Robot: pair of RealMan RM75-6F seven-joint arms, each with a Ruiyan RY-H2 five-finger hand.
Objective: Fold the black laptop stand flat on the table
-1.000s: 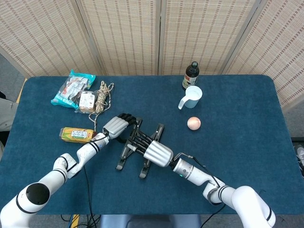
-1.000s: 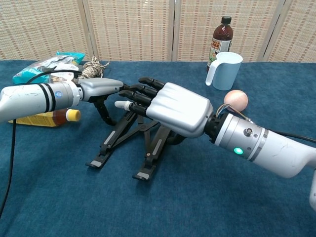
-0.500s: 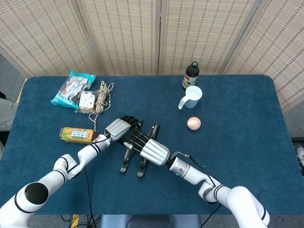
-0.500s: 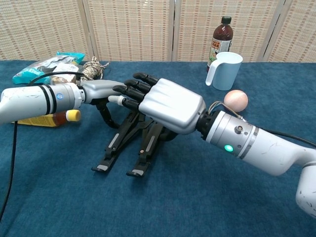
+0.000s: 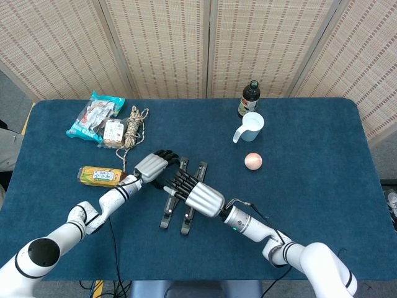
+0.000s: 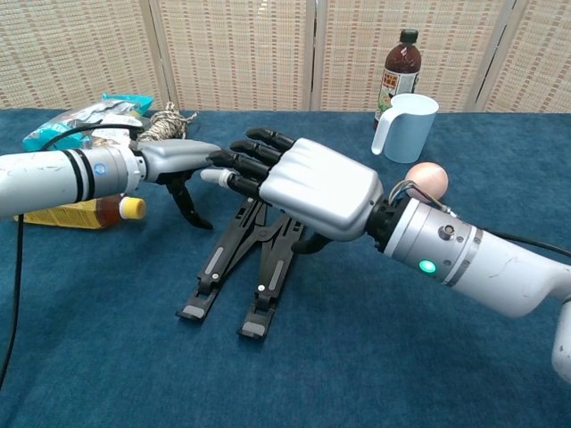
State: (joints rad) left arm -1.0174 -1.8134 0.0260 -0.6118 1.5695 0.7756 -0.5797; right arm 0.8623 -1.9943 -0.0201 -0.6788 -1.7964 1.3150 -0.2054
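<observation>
Now the black metal laptop stand [image 6: 254, 259] lies near the table's [image 5: 322, 205] middle, legs almost together. The right hand is over it and the left hand [image 6: 174, 159] beside it, to squash it flat; neither grips anything I can see

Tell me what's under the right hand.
Under the right hand sits the black laptop stand, its two legs stretching forward nearly parallel on the blue table. Part of the stand is covered by the right hand, so contact there cannot be seen.
</observation>
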